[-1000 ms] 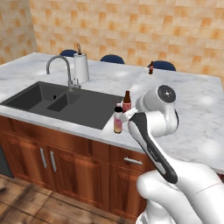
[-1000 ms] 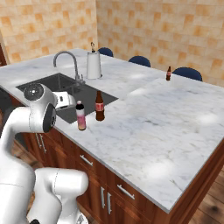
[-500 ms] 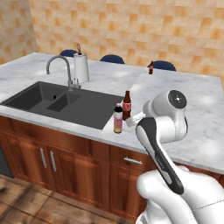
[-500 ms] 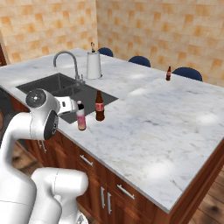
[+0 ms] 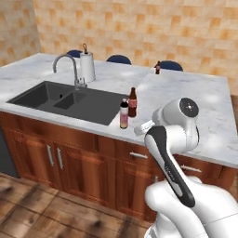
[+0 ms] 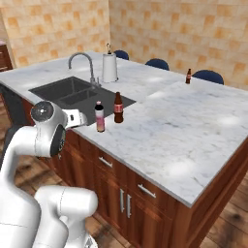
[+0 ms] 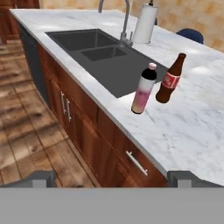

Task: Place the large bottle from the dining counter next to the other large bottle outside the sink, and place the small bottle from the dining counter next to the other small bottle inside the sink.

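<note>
The large bottle [image 7: 143, 89], pink and white with a dark neck, stands upright on the dining counter [image 5: 195, 93] just outside the sink [image 7: 87, 39], by its near right corner. Right beside it is the other large bottle [image 7: 170, 78], dark brown with a red label. The same pair appears as the large bottle [image 5: 123, 114] and the other large bottle [image 5: 132, 102]. The small bottle [image 5: 158, 68], slender and brown, stands at the counter's far edge. My gripper [image 7: 113, 176] is open and empty. It hangs off the counter's front edge, a short way from the pink bottle and looking at it.
A paper towel roll [image 5: 87, 66] and a curved faucet [image 5: 69, 65] stand behind the sink. Dark blue stools [image 6: 158, 63] line the far side. Wood cabinet fronts with handles [image 7: 131, 162] run below the counter edge, over a wooden floor [image 7: 26, 109].
My arm's big joint has sunk and drawn back a little toward the base. The hand has drawn back, and the bottles stand where they were.
</note>
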You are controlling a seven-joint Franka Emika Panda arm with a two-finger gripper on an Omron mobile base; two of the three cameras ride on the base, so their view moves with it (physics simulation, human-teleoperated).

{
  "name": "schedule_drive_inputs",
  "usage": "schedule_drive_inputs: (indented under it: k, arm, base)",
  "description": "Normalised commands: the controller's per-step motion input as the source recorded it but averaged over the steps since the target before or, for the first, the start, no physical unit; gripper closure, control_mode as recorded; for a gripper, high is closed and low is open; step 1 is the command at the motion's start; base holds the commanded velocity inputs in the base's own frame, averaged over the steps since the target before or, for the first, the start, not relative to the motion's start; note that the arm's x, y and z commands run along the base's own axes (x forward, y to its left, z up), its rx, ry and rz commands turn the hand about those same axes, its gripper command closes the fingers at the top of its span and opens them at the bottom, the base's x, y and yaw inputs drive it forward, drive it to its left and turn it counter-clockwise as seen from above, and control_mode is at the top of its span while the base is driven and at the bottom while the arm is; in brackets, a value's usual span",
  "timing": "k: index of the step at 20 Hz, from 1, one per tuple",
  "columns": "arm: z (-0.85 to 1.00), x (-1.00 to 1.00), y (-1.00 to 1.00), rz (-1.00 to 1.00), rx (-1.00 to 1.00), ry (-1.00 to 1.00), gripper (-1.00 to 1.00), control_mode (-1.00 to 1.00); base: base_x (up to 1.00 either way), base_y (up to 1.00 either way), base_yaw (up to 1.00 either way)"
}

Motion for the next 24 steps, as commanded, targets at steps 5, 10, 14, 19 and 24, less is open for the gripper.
schedule_drive_inputs:
  k: [5, 10, 14, 19, 24]
  arm:
    - [0.00, 0.00, 0.00, 0.00, 0.00, 0.00, -1.00, 1.00]
    - [0.00, 0.00, 0.00, 0.00, 0.00, 0.00, -1.00, 1.00]
    - [0.00, 0.00, 0.00, 0.00, 0.00, 0.00, -1.00, 1.00]
    - [0.00, 0.00, 0.00, 0.00, 0.00, 0.00, -1.00, 1.00]
    - [0.00, 0.00, 0.00, 0.00, 0.00, 0.00, -1.00, 1.00]
  base:
    - [-0.50, -0.16, -0.17]
    - [-0.07, -0.42, -0.28]
    - [0.00, -0.65, -0.15]
    - [0.00, -0.83, -0.04]
    - [0.11, -0.95, -0.01]
